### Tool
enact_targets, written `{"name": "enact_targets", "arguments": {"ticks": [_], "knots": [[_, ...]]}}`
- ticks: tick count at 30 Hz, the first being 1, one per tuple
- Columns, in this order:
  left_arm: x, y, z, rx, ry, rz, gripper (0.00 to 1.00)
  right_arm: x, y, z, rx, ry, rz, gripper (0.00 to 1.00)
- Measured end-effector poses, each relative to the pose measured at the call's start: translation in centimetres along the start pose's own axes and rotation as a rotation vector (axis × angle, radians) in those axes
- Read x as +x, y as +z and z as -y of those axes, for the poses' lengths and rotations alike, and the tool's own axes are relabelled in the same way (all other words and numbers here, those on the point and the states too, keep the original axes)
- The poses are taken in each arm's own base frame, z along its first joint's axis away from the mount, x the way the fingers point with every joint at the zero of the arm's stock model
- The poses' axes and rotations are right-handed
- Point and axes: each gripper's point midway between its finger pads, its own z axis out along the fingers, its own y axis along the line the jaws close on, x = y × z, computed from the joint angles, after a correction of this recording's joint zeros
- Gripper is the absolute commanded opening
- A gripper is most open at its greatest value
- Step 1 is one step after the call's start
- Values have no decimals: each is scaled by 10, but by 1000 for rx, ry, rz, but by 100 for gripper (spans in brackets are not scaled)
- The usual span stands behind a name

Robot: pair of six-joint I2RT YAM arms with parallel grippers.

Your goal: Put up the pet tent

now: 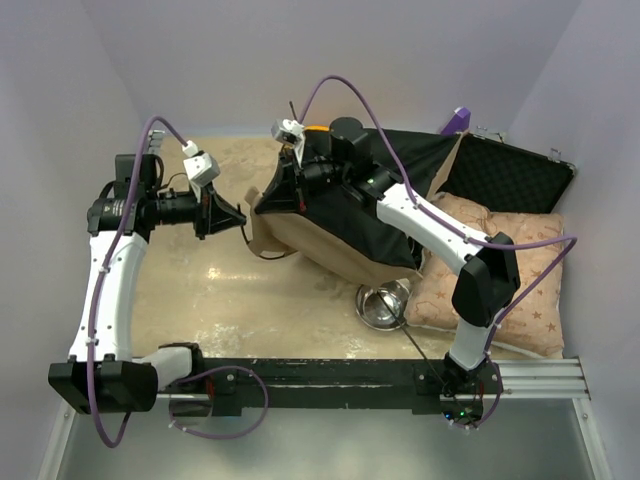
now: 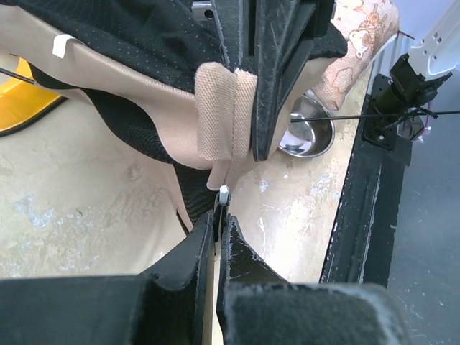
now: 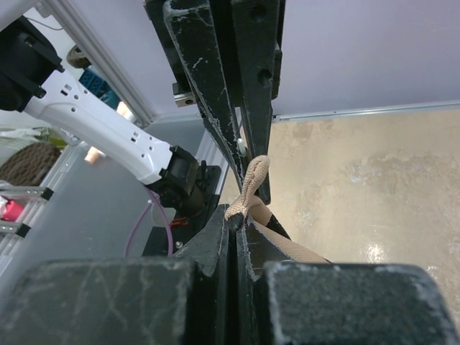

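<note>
- Pale lilac walls (image 1: pixel 330 60) close in the scene at the back and on both sides.
- A beige, marbled tabletop (image 1: pixel 200 290), scuffed and blotchy, spreads between them. A black metal rail (image 1: pixel 330 375) along its near edge carries both arm bases.
- The pet tent (image 1: pixel 320 245), tan-beige fabric with a black inner lining, lies slumped in a crumpled heap around the middle of the tabletop, towards the back. Its right side lies against a cushion.
- That beige star-patterned cushion (image 1: pixel 520 265) lies at the right side of the table.
- A black case with dimpled foam lining (image 1: pixel 505 178) sits behind the cushion in the far right corner.
- The right pincer (image 3: pixel 236 221) reaches over the tent from the right. Its jaws are pressed together on a narrow tan woven strap (image 3: pixel 250 180) at the tent's left end, and the strap loops up out of its fingertips.
- The left pincer (image 2: pixel 221 214) comes in from the left, also closed tight. Its tips pinch the end of a thin black pole just below that strap, with a small pale tip showing at the fingertips. The two pincers are almost touching.
- A yellow plastic feeder (image 2: pixel 18 104) shows at the tent's far side.
- A round steel bowl (image 1: pixel 383 305) rests on the tabletop just in front of the tent, beside the cushion's near left corner.
</note>
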Motion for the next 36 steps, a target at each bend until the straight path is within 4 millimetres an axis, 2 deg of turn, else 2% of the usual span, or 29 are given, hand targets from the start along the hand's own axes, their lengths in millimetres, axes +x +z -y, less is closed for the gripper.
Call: {"name": "enact_targets", "arguments": {"ticks": [8,23,36], "knots": [[3,5,4,22,-22,-24,0,6,9,-7,-26,-43,-17,0],[14,7,6,23,-36,-31,0,5,10,-9,-34,-30,-5,0],[14,8,4,26,-54,-41,0,9,9,-9,-48,-73,-19,0]]}}
